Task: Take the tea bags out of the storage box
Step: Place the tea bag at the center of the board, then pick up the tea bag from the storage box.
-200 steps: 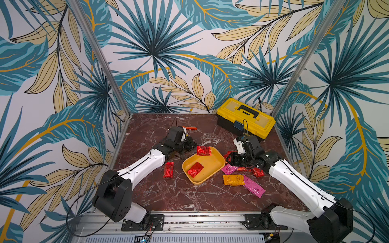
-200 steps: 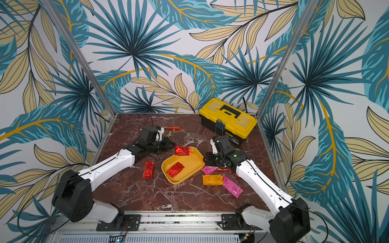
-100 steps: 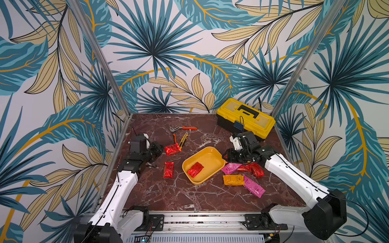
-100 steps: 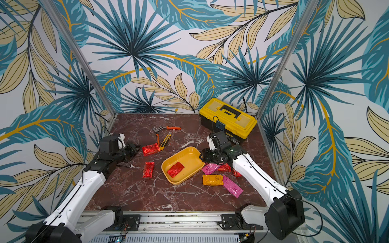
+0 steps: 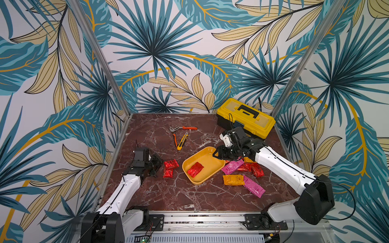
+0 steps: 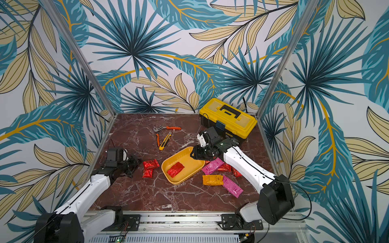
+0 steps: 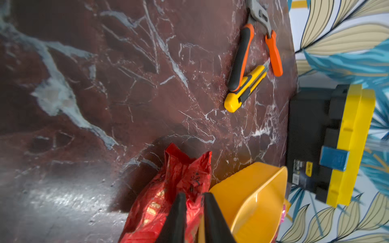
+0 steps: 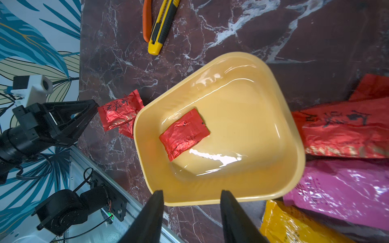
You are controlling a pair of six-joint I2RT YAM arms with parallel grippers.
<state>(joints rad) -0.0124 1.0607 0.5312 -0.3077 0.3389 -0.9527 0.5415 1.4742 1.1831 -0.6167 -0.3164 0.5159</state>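
Note:
The yellow-orange storage box (image 5: 208, 156) (image 8: 242, 101) holds one red tea bag (image 5: 195, 169) (image 8: 184, 133). Left of it, two red tea bags (image 5: 171, 164) lie overlapping on the marble. My left gripper (image 5: 160, 165) (image 7: 194, 195) is at the upper one's edge, jaws slightly apart, red foil showing in the narrow gap. My right gripper (image 5: 220, 154) (image 8: 191, 191) hovers open over the box's far right rim, holding nothing. Right of the box lie magenta (image 5: 232, 166), orange (image 5: 233, 179) and red (image 5: 257, 170) tea bags.
A yellow-and-black toolbox (image 5: 246, 117) stands at the back right, just behind my right wrist. Orange-handled pliers (image 5: 183, 128) and a yellow utility knife (image 5: 182, 143) lie behind the box. Bare marble stretches along the front edge.
My left arm pulled back leftward from the box with a red tea bag, lowered it onto another red bag, and its jaws parted. My right gripper shifted slightly toward the box's rim.

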